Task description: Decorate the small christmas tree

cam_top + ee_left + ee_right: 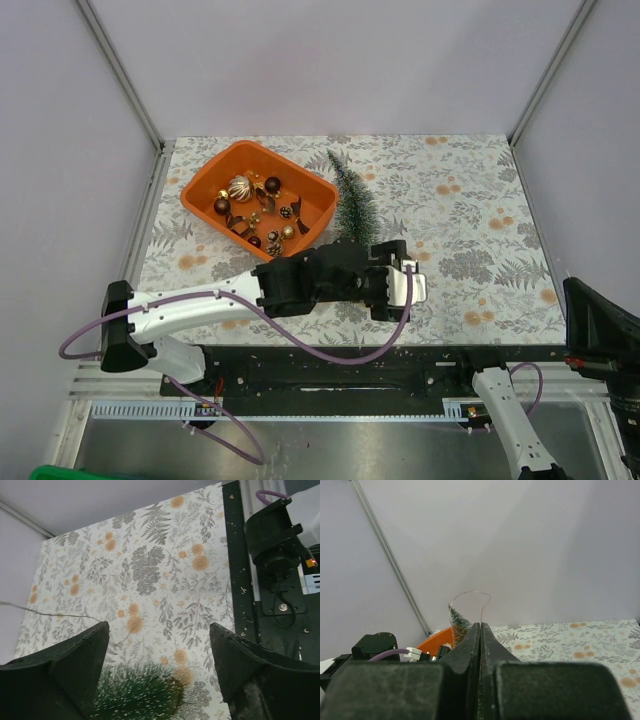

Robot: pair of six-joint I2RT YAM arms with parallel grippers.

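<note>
Hidden under the left arm: we are seeing the left arm point(190, 305) reaching from the lower left to the middle of the overhead frame. Its black wrist is covering its own fingertips and the base end of the small christmas tree point(352, 200).
Left fingers: in their wrist view the left fingers point(70, 670) are standing wide apart and gripping nothing. Frosted needles of the tree point(137, 692) are showing between them, cut off by the bottom edge.
Tree: it is lying flat on the flowered surface point(470, 200), just beside the right side of the orange tray point(295, 165), with its tip pointing toward the top of the frame.
Right arm: the right arm point(510, 415) is sitting at the lower right of the overhead view, and the frame edge is cutting most of it off.
Right fingers: in their own view the right fingers point(492, 647) are pressing fully together.
Thin wire: a wire loop point(470, 593) is arching above those fingertips at mid-frame; we are not able to tell whether it is pinched between them.
Behind the right fingers: they are blocking most of the tree point(459, 620) and leaving only a sliver of the tray point(437, 640).
Tray contents: gold and dark red ornaments point(240, 188) are lying inside; the smaller ones are too small for us to make out.
In the way: a purple cable point(330, 350) is looping below the left arm across the lower middle.
</note>
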